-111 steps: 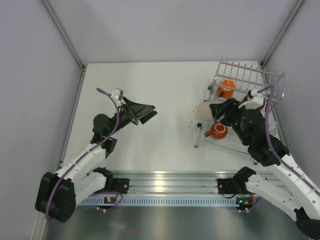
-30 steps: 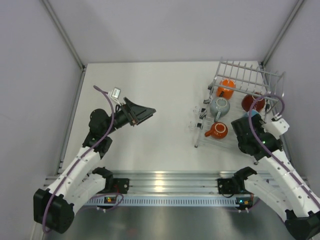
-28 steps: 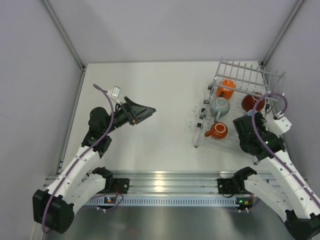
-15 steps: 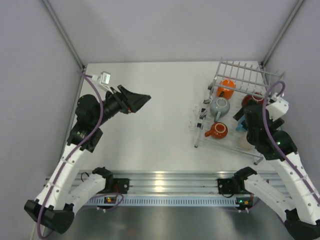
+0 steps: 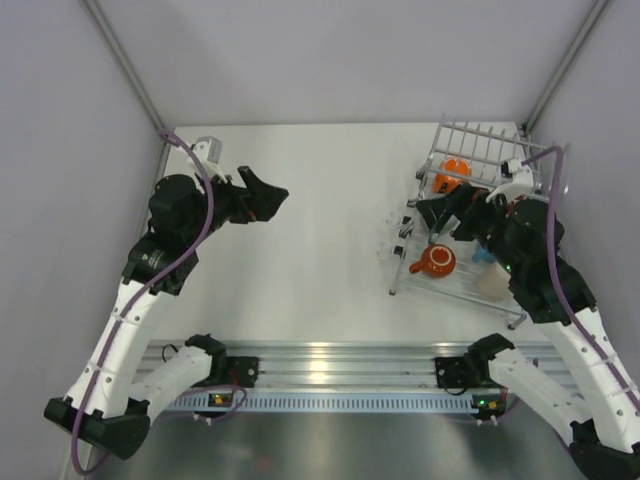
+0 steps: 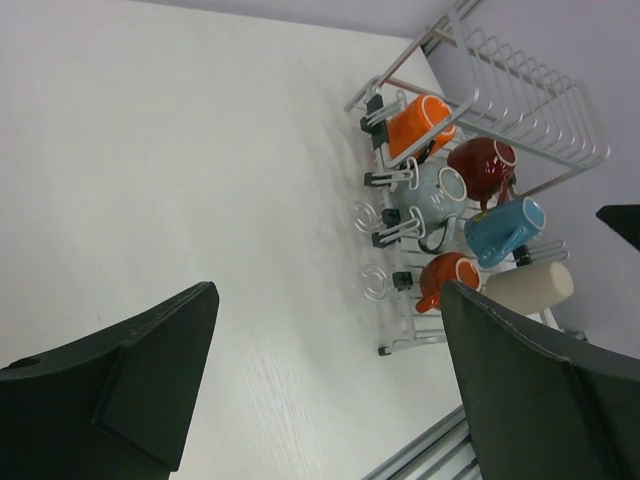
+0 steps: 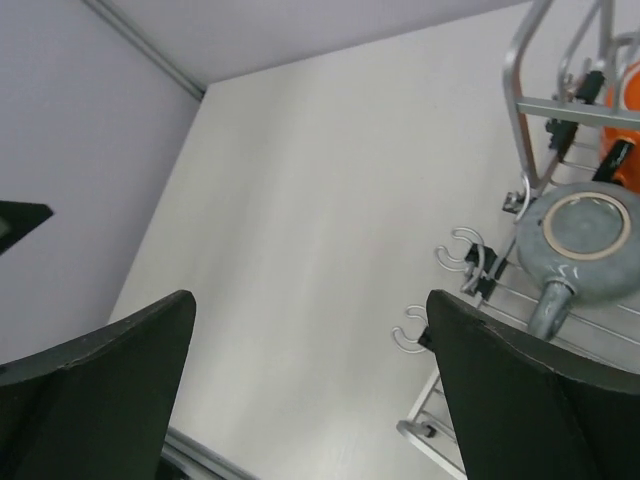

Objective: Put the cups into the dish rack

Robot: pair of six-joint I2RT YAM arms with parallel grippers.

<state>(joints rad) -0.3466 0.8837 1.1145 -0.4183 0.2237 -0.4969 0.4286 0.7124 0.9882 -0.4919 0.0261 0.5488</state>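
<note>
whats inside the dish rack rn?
Six mugs in the dish rack: orange mug, dark red mug, grey mug, blue mug, squat orange-red mug, cream mug. From above, the right arm covers part of it.

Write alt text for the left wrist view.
Six mugs sit in the wire dish rack at upper right: bright orange, dark red, grey, light blue, squat orange-red and cream. The left claw frames the view below, open and empty, above the white table.
</note>
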